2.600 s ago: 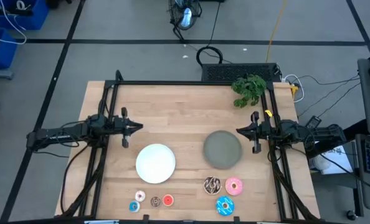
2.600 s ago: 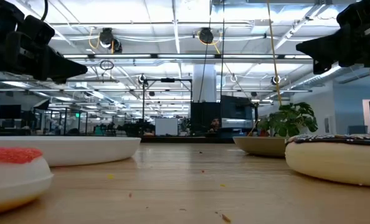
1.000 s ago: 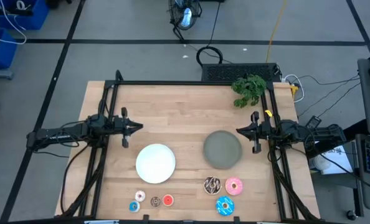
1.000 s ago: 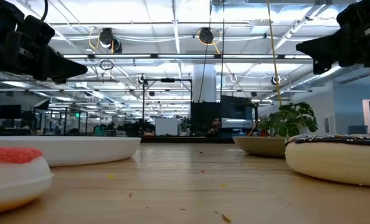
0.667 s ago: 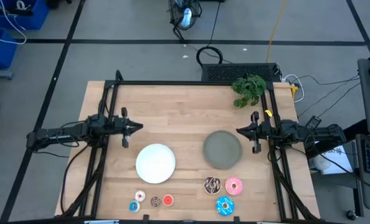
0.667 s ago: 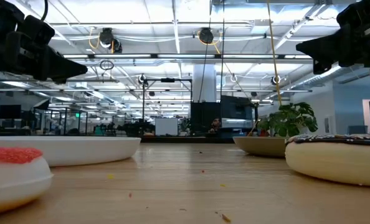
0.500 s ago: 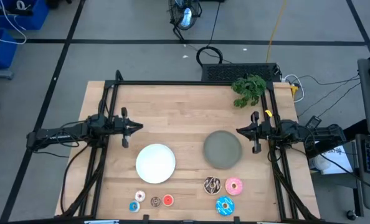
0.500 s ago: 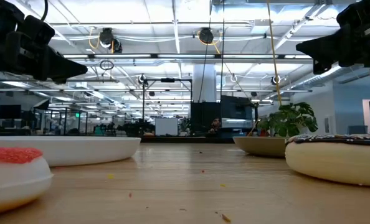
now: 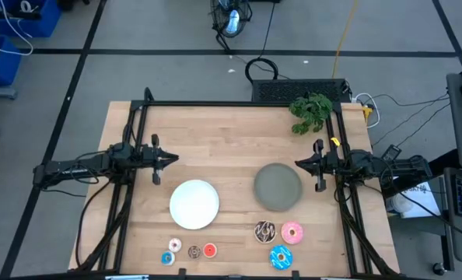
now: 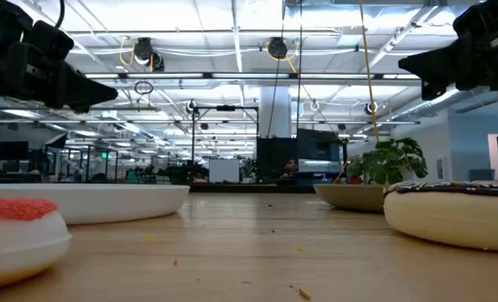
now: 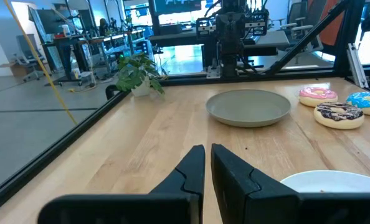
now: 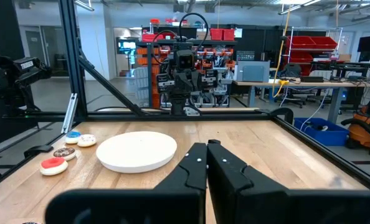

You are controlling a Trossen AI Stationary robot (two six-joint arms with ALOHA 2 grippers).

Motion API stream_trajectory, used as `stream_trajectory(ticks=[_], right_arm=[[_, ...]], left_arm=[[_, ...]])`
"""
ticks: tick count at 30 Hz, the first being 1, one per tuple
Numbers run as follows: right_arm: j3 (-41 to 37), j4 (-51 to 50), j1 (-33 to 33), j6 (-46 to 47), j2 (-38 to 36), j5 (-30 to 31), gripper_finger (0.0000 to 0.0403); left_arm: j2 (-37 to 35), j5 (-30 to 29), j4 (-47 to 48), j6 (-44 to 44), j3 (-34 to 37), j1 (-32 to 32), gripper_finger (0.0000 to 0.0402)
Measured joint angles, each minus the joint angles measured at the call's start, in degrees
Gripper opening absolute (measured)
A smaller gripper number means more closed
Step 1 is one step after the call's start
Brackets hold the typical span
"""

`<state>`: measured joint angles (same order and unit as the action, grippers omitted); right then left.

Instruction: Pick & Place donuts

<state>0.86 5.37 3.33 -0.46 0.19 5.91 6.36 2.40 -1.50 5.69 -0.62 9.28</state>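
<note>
Near the table's near edge lie the tiny donuts: blue (image 9: pixel 167 258), brown (image 9: pixel 194 251), red (image 9: pixel 209 250) and a pale one (image 9: pixel 174 245). To their right lie the larger chocolate-drizzle (image 9: pixel 264 231), pink (image 9: pixel 292 232) and blue-sprinkled (image 9: pixel 281 257) donuts. All rest flat on the wood. My left gripper (image 9: pixel 173 159) hovers shut over the table's left side, pointing right; its shut fingers show in its wrist view (image 11: pixel 207 155). My right gripper (image 9: pixel 299 163) hovers shut at the right side, pointing left (image 12: pixel 207 152). Neither is near a donut.
A round white plate (image 9: pixel 194 204) sits left of centre and a round grey plate (image 9: pixel 278 187) right of centre, just below the right gripper. A small green plant (image 9: pixel 311 111) stands at the far right corner. A black frame runs along the table's edges.
</note>
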Motion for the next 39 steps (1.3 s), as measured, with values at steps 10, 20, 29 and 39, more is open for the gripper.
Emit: stream_trajectory(ticks=[10,20,29,39], right_arm=[[-0.01,0.00,0.00,0.01,-0.02,-0.01,0.0000],[0.00,0.02,0.00,-0.01,0.00,0.00,0.0000],[-0.01,0.08,0.01,2.57,-0.02,-0.02,0.0000],[0.00,0.79,0.01,4.29,0.04,-0.02,0.0000]], left_arm=[[0.00,-0.01,-0.02,0.01,0.00,0.00,0.0035],[0.02,-0.01,-0.02,0.02,0.00,0.00,0.0035],[-0.01,0.53,-2.15,-12.23,0.04,0.00,0.0035],[0.02,3.39,-4.16,-32.54,0.04,-0.04,0.0035]])
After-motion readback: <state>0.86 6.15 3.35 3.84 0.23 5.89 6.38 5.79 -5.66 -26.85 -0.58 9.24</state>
